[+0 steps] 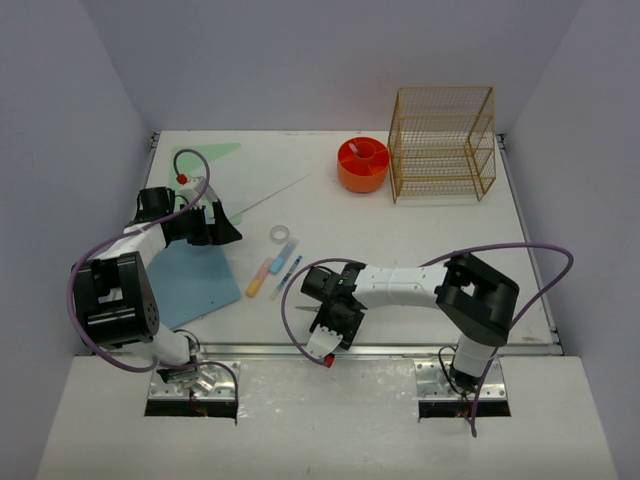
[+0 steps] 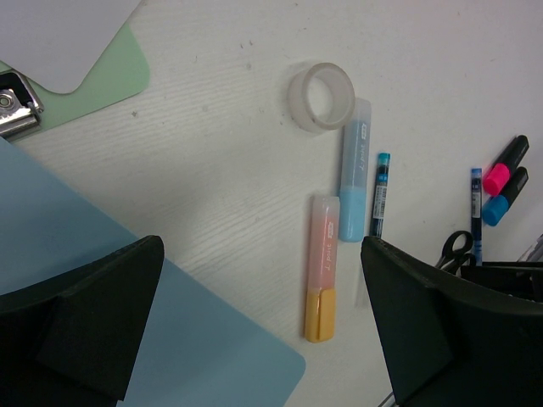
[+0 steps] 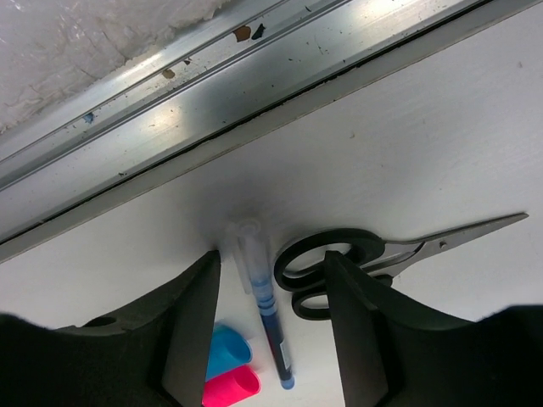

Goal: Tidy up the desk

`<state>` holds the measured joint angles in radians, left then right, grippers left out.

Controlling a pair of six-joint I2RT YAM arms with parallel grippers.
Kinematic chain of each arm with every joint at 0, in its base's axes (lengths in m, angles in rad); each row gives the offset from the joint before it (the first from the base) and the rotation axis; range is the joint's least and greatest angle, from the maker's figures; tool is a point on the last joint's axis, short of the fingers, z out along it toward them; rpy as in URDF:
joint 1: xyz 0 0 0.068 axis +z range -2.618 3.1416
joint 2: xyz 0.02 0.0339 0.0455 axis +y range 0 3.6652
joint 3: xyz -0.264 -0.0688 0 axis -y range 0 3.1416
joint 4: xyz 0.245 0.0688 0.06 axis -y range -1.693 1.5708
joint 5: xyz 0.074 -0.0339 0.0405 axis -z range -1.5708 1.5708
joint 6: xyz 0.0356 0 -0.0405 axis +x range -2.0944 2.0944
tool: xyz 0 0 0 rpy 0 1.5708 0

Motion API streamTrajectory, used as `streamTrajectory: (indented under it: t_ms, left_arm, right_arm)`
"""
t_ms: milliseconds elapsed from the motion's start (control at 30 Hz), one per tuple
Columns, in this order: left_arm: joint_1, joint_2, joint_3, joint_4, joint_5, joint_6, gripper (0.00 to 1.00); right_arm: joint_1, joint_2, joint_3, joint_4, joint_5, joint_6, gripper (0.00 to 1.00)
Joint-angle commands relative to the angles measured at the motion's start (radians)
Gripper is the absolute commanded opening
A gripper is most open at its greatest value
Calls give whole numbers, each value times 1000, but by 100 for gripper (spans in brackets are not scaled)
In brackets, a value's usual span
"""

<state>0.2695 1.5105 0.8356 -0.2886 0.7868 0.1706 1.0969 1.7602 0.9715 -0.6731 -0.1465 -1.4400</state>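
Right wrist view is showing the right gripper (image 3: 273, 259) holding its fingers parted on either side of a clear-capped blue pen (image 3: 267, 309). The pen is lying on the large white rectangular desk (image 3: 441, 119) just beside black-handled steel scissors (image 3: 433, 244), below the desk's metal front rail (image 3: 212, 93) crossing the upper left of the frame. In the left wrist view, the left gripper (image 2: 261, 246) is standing wide open and empty, with a clear tape roll (image 2: 321, 96), a pale blue highlighter (image 2: 354, 182) and a pink-and-orange highlighter (image 2: 321, 280) lying at centre frame. The desk is filling the middle of the top external view.
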Motion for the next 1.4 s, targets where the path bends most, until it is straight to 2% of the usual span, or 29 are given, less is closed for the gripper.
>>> streamTrajectory:
  t_ms: [0,133,267,333,467,633,667,933,1367]
  left_arm:
    - [2,-24,3,28,19,3,100]
    - [2,-21,5,28,22,-2,100]
    - [2,-22,11,23,20,-5,100]
    - [3,-25,11,18,19,-1,100]
    - [2,-36,9,13,11,2,100]
    - [2,-39,8,16,13,-2,100]
    - [2,-39,8,16,14,-5,100]
    - [2,-32,7,20,13,-5,100]
    - [2,-30,9,19,9,-4,100]
  right_arm:
    - [7,-48,-24,14,12,-1,60]
    - [7,-80,-22,23,13,24,79]
    - [8,-85,-16,35,14,45,90]
    - [8,-88,-15,33,13,54,92]
    - [6,-128,-6,-11,-27,73,83]
    - [6,-215,-57,-15,-38,38,54]
    - [6,-215,-56,-24,-38,36,51]
    - [41,-164,-9,-57,-46,31,44]
    - [96,5,26,-24,17,-31,43]
